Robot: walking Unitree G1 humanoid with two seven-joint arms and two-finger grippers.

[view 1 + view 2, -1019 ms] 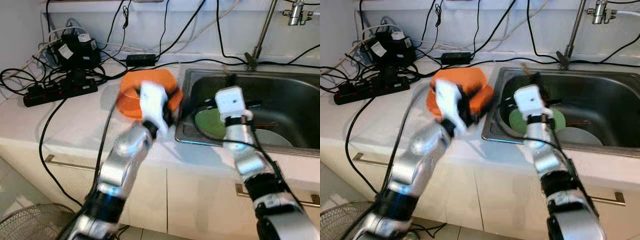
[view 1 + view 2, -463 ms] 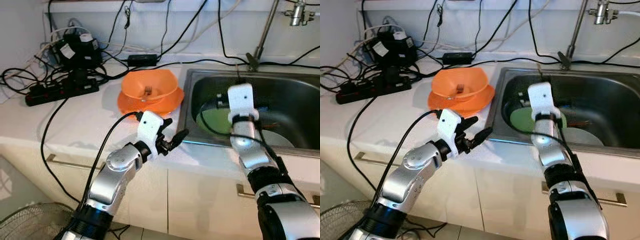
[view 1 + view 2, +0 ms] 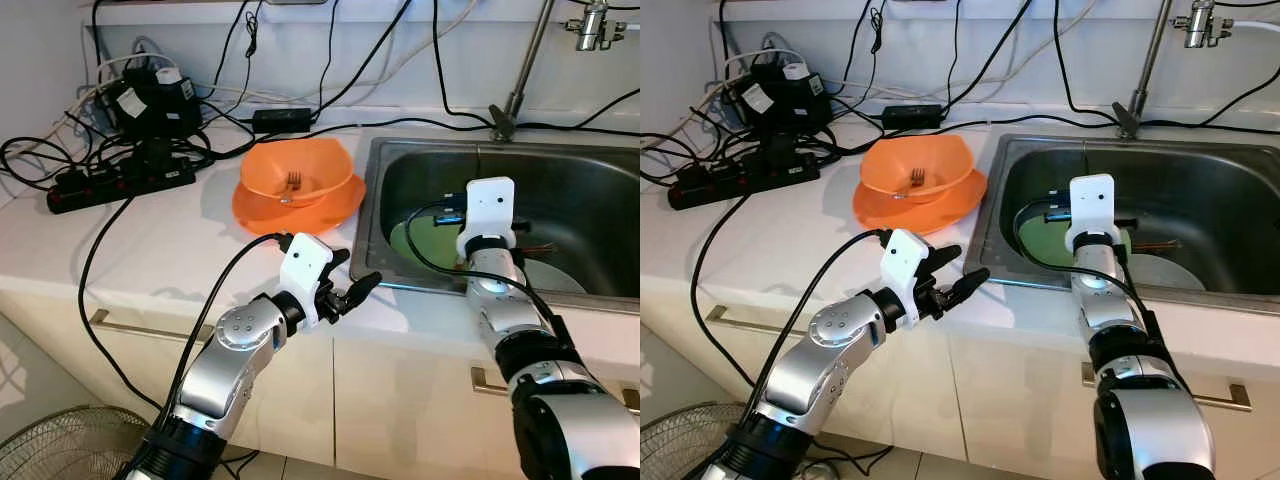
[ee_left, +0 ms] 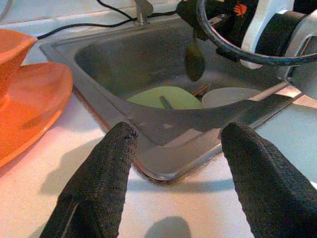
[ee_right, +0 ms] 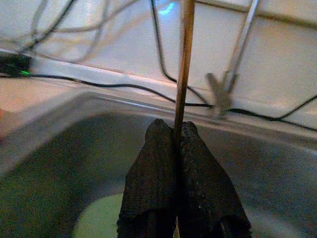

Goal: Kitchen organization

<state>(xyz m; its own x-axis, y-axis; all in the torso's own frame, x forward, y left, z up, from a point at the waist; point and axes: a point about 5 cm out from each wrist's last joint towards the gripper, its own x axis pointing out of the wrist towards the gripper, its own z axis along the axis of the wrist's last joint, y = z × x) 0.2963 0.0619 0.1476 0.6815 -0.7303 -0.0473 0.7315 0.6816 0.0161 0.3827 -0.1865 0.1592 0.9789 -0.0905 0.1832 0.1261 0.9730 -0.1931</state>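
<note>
A: Right gripper (image 5: 178, 148) is over the stainless steel sink (image 3: 590, 190), fingers clenched tight on a thin wooden stick (image 5: 184, 64). The stick's long axis runs roughly upright, crosswise to the fingers.

B: From the left wrist camera a dark spoon-shaped end (image 4: 194, 60) hangs down over the basin beside that arm. Whether it belongs to the same stick, I cannot tell.

A: And the left gripper (image 3: 345, 290)?

B: It hovers above the front edge of the white desk (image 3: 150, 250), just beside the sink's near-left corner. Fingers (image 4: 99, 183) spread wide apart, gripping nothing, pointing across toward the sink.

A: Down in the basin there's a round green plate (image 4: 168, 97) with a pale plate (image 4: 233, 96) beside it, and a thin brown stick (image 3: 535, 247) lying by them.

B: On the desk left of the sink, an orange plastic bowl (image 3: 915, 165) sits on an orange plate (image 3: 930, 210), a metal fork (image 3: 292, 183) inside the bowl, tines up toward the back wall.

A: Farther left, a black power strip (image 3: 120, 180) and a tangle of black cables (image 3: 60, 160), with a dark power adapter (image 3: 150, 100) behind. It carries white labels, but the writing is too small to read.

B: A wire fan grille (image 3: 60, 450) sits on the floor at lower left.
</note>
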